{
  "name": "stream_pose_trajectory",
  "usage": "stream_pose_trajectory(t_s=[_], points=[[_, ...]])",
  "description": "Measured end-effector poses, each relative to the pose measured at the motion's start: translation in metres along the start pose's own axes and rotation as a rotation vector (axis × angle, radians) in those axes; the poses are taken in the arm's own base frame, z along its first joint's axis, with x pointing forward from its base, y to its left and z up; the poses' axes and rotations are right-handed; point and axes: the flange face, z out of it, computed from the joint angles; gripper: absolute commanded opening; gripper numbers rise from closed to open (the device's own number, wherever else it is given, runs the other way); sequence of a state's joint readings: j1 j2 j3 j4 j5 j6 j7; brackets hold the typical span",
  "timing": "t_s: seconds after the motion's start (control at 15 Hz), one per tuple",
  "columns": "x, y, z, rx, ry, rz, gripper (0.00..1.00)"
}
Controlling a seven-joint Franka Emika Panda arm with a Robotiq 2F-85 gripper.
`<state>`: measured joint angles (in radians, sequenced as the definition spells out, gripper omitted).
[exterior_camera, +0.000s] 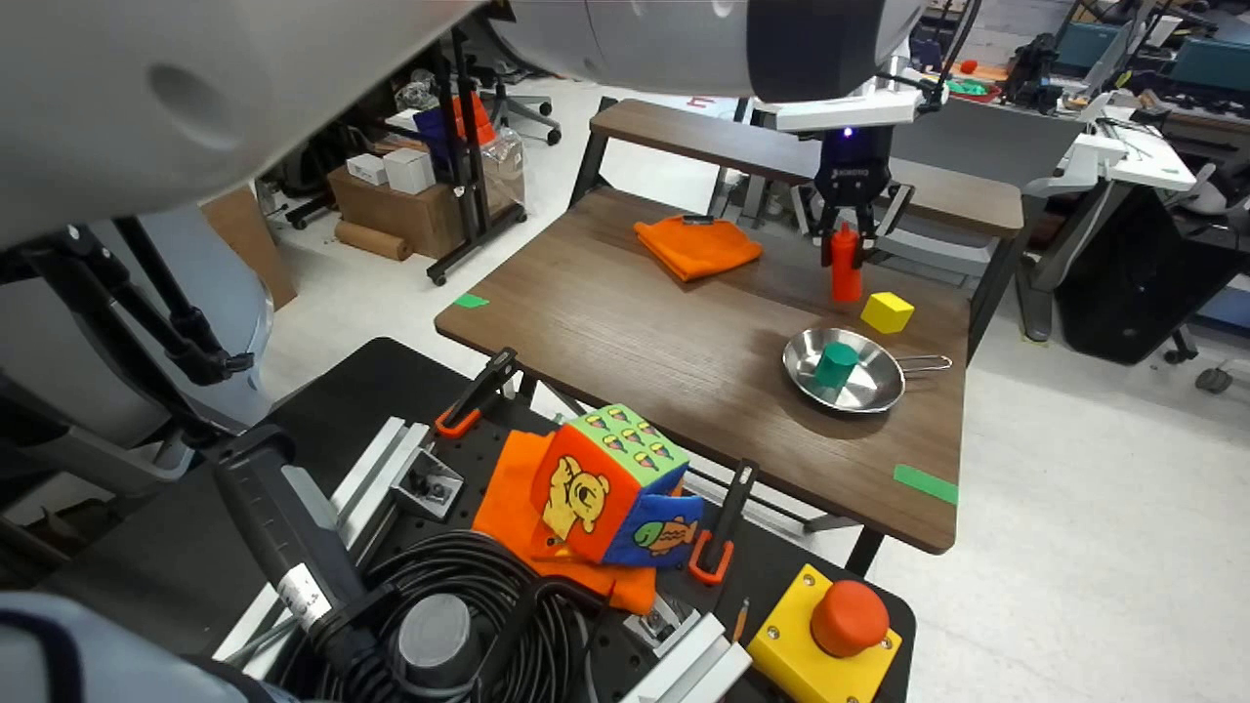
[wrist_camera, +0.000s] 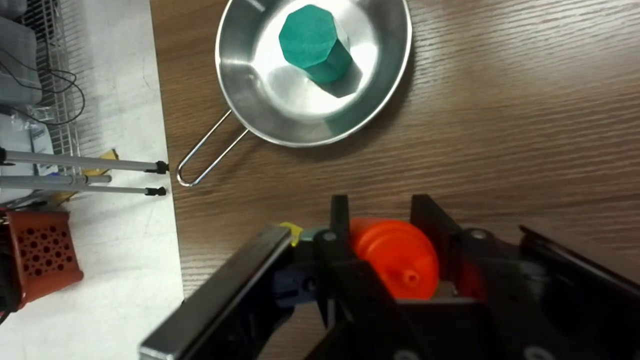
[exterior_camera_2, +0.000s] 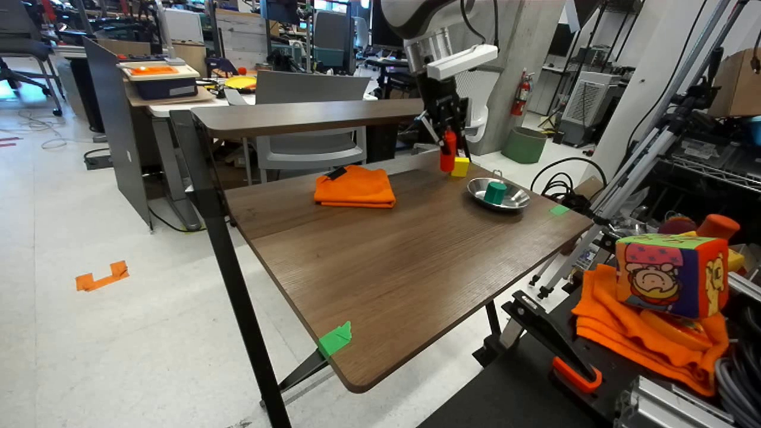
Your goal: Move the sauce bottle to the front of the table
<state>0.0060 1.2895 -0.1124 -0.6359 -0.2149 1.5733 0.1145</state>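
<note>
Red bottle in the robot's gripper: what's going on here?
The gripper holds the sauce bottle between its fingers, roughly upright, at the raised shelf side of the table. A yellow block is close by; a metal pan with a green block inside sits farther off. If the edge with green tape is the front, the move isn't done. Can't tell whether the bottle's base clears the table.

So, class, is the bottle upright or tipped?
Upright: in both exterior views the bottle is vertical; the wrist view looks down on its nozzle.
</note>
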Motion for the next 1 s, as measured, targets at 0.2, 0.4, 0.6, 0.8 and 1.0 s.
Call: stream_pose_trajectory(t_s=[0.2,0.4,0.6,0.8,1.0], points=[[0.002,0.003,-0.030,0.006,0.078,-0.060,0.12],[0.002,0.003,-0.067,0.025,0.185,-0.186,0.12],[-0.003,-0.002,-0.087,0.040,0.239,-0.332,0.12],[-0.010,-0.014,-0.089,0.050,0.267,-0.485,0.12],[-0.023,-0.027,-0.083,0.059,0.258,-0.638,0.12]])
